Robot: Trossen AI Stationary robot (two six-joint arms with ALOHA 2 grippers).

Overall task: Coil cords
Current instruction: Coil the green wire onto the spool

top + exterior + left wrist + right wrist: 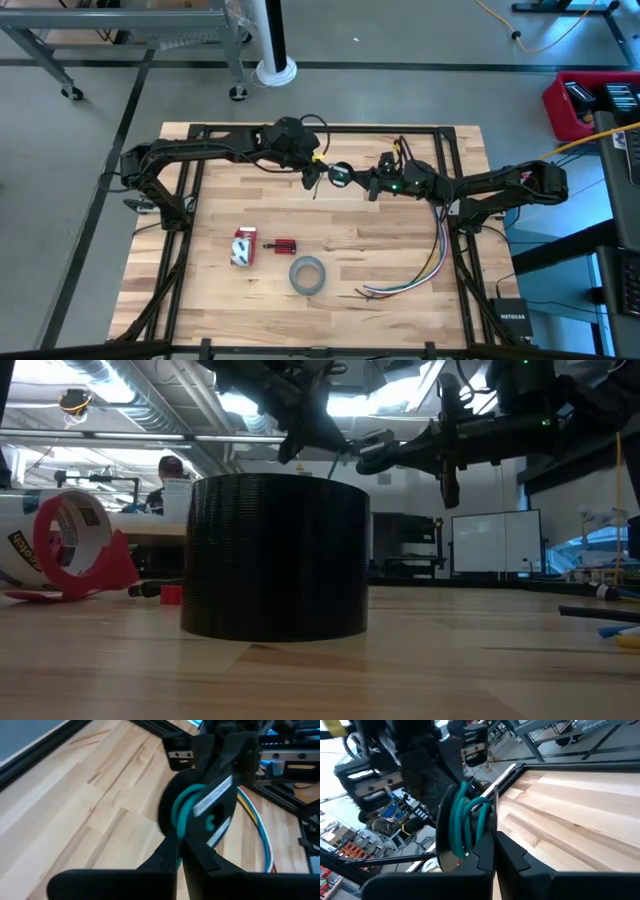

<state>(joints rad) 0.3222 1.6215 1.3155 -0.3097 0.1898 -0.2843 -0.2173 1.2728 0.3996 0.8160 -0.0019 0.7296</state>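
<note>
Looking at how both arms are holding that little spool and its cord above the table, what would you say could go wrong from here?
The left gripper is shut on the cord's loose end and the right gripper on the small round spool of teal cord, held in the air. If they pull unevenly, it may slip and drop to the table. The loops look loose, so they could slide off. The bunch of multicoloured wires nearby might snag the right arm.

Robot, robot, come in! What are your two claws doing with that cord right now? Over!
Left gripper shut on the teal cord's loose end, right gripper shut on its spool, held above the table. Tape roll and multicoloured wires lie clear below.
</note>
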